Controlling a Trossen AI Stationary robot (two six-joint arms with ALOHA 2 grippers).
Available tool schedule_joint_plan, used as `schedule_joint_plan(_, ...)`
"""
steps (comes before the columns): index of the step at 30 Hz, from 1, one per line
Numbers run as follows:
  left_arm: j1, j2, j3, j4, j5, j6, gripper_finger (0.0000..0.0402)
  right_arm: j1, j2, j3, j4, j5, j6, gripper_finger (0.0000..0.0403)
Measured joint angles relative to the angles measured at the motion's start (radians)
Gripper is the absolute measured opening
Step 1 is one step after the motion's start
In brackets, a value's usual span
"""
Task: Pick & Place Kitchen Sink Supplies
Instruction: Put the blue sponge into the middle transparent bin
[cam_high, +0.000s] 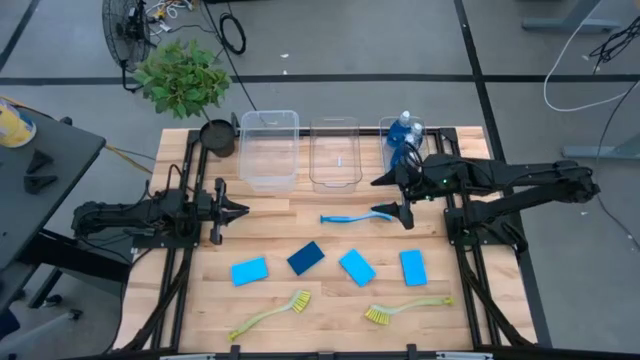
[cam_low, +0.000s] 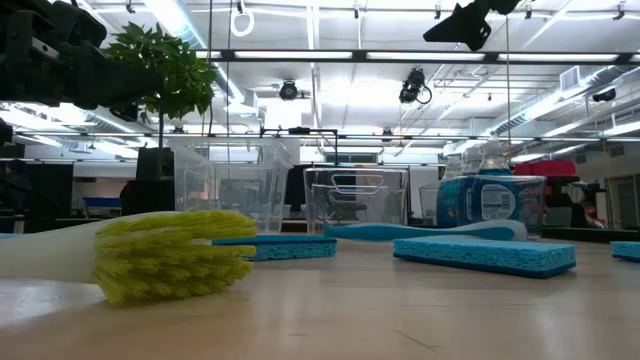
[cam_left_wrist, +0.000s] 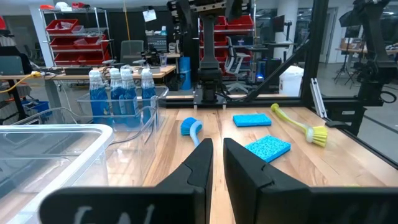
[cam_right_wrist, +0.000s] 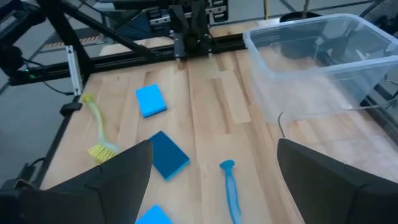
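We see the right claw (cam_high: 401, 196) spread wide, hovering well above the blue brush (cam_high: 352, 217), which lies mid-tabletop at its seven o'clock. We judge it light, rigid, slightly slick: grip mid-handle. Left claw (cam_high: 228, 210) waits, nearly shut.

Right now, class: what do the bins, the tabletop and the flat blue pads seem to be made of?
Bins: clear, glossy plastic; the table shows through their walls. Tabletop: pale wood with a smooth finish, in visible planks with grain. Flat blue pads: probably sponge; their matte faces look finely pitted in the low view.
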Motion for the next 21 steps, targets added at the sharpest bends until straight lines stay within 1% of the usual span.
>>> schedule_joint_plan(7, 0.000, 0.000, 0.000, 0.000, 0.000, 0.000, 0.0044, 0.067, 0.072, 0.000, 0.088, 0.006, 0.076, 0.0346)
schedule_joint_plan(17, 0.000, 0.000, 0.000, 0.000, 0.000, 0.000, 0.0044, 0.148, 0.188, 0.000, 0.092, 0.004, 0.080, 0.0346)
schedule_joint_plan(21, 0.000, 0.000, 0.000, 0.000, 0.000, 0.000, 0.0044, 0.173, 0.235, 0.000, 0.090, 0.004, 0.108, 0.0346)
